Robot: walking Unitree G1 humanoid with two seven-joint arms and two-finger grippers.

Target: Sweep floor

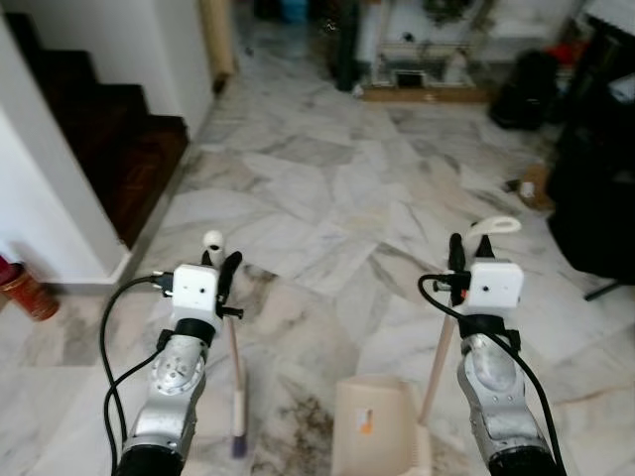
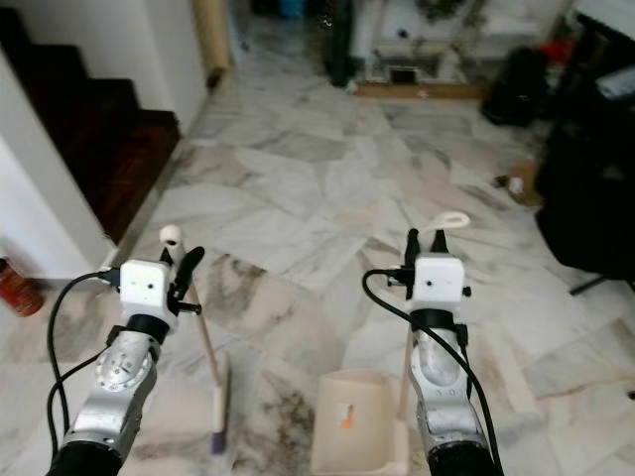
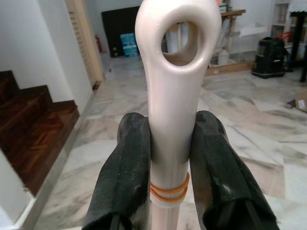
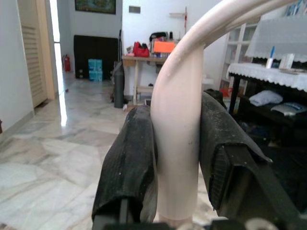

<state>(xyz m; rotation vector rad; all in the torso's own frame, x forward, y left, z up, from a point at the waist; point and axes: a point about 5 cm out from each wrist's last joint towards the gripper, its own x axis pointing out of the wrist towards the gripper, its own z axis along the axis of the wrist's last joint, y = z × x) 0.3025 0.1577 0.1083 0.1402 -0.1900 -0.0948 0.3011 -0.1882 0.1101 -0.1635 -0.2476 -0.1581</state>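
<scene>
Cream dustpan [image 1: 372, 426] in right tool [image 4: 175, 158]; broom [image 3: 172, 96] in left tool [image 3: 170, 167].

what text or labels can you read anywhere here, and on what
None can be read.
Dustpan: an orange mark, too small to read.
Cardboard box on the floor: any print is blurred.
Framed picture on the far wall: too small to read.

You are looking at one broom [image 1: 237, 377], one dustpan [image 1: 374, 426], and two tools, left tool [image 1: 223, 270] and right tool [image 1: 470, 250].
</scene>
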